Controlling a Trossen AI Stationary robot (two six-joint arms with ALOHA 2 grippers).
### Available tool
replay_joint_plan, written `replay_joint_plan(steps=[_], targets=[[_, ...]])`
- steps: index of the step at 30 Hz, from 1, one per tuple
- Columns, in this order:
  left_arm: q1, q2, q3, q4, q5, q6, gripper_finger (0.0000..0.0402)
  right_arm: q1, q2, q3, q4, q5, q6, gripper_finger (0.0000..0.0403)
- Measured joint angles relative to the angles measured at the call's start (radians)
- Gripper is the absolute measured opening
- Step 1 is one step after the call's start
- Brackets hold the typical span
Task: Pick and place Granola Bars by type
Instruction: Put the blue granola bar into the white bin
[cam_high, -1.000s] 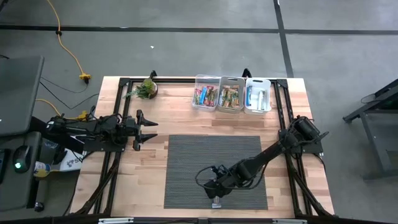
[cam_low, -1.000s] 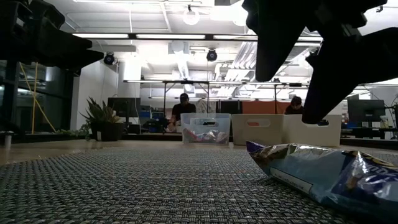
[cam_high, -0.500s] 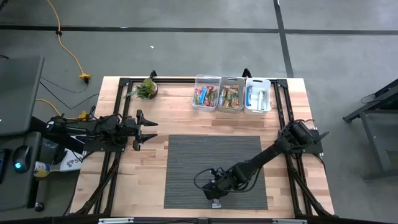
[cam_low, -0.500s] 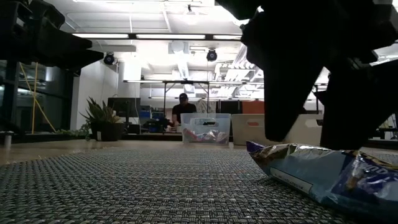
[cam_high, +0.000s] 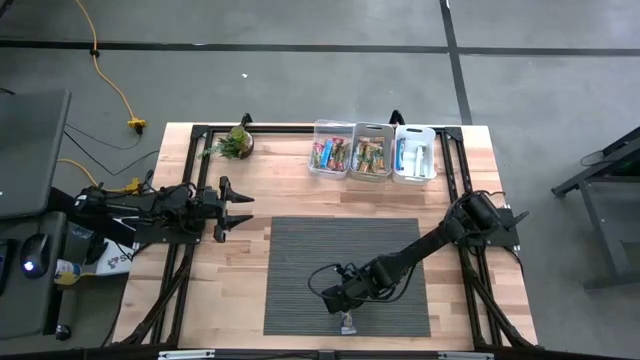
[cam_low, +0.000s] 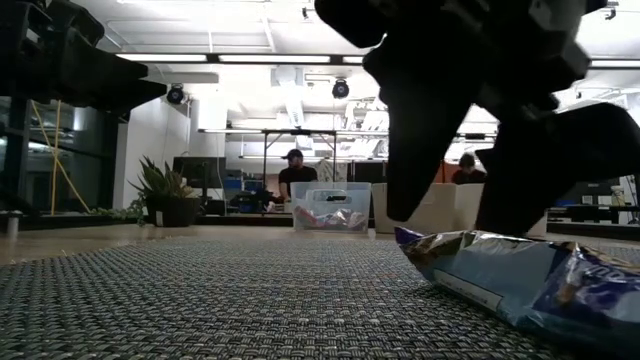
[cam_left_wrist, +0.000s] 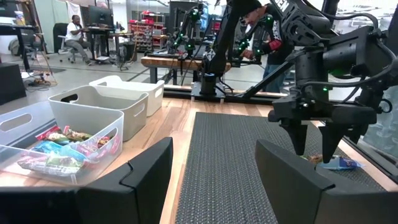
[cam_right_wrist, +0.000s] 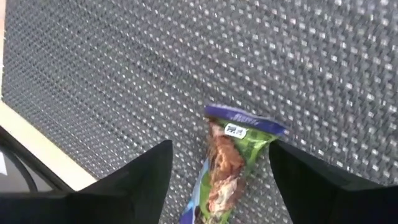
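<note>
The right gripper (cam_high: 342, 303) hung spread wide just above the one granola bar (cam_high: 349, 325) left on the grey mat (cam_high: 300, 260), which lay flat near the mat's front edge, its wrapper end showing between the two fingers in the right wrist view. The likely fault from this position was a poor closure — a flat, glossy wrapper may slide off the pads or be caught only at its crimped end, and the fingertips could drag on the woven mat if brought too low. The left gripper (cam_high: 232, 205) waited apart over the bare wood at the table's left side, its fingers also spread and empty. Three bins stood in a row at the far edge: the clear bin (cam_high: 331, 150) held mixed bright wrappers, the middle bin (cam_high: 371, 153) orange-and-green ones, the white bin (cam_high: 415, 154) blue and pale ones — exact counts could not be determined.
</note>
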Motion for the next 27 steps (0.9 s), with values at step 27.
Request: replay_joint_plan(steps=[27], targets=[[0.000, 0.000, 0.000, 0.000, 0.000, 0.000, 0.0227, -0.023, 0.046, 0.002, 0.008, -0.059, -0.033, 0.0190]])
